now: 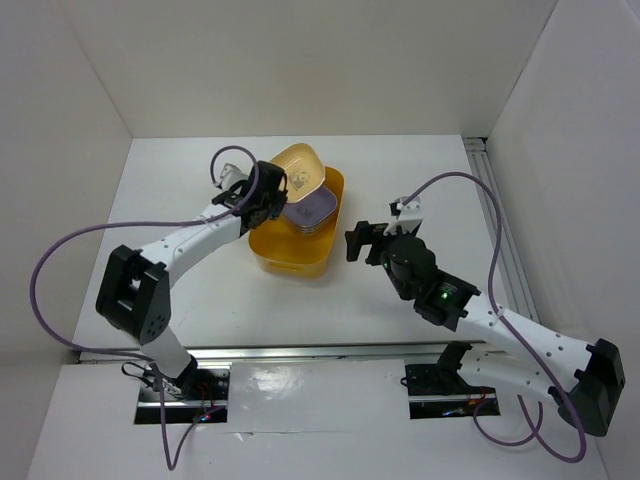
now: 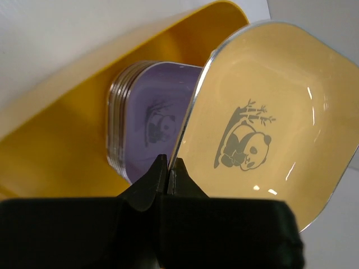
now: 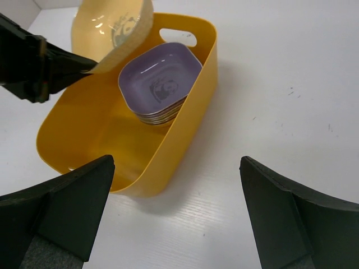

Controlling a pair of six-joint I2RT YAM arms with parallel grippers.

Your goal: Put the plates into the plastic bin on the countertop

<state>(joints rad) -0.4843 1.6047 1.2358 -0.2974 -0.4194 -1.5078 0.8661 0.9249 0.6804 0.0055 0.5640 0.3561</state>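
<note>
My left gripper [image 1: 270, 192] [image 2: 169, 165] is shut on the rim of a yellow-orange plate [image 1: 298, 170] [image 2: 269, 106] [image 3: 109, 25] with a panda print. It holds the plate tilted above the yellow plastic bin [image 1: 290, 262] [image 2: 50, 151] [image 3: 185, 131]. Inside the bin lies a stack of plates [image 1: 310, 212] [image 2: 148, 120] [image 3: 160, 84], a lavender one on top. My right gripper [image 1: 358, 240] [image 3: 176, 161] stands open and holds nothing, just right of the bin above the white countertop [image 1: 410, 170] [image 3: 280, 84].
White walls enclose the countertop on the left, back and right. A metal rail [image 1: 497, 215] runs along the right edge. The left arm's purple cable [image 1: 60, 250] loops out to the left.
</note>
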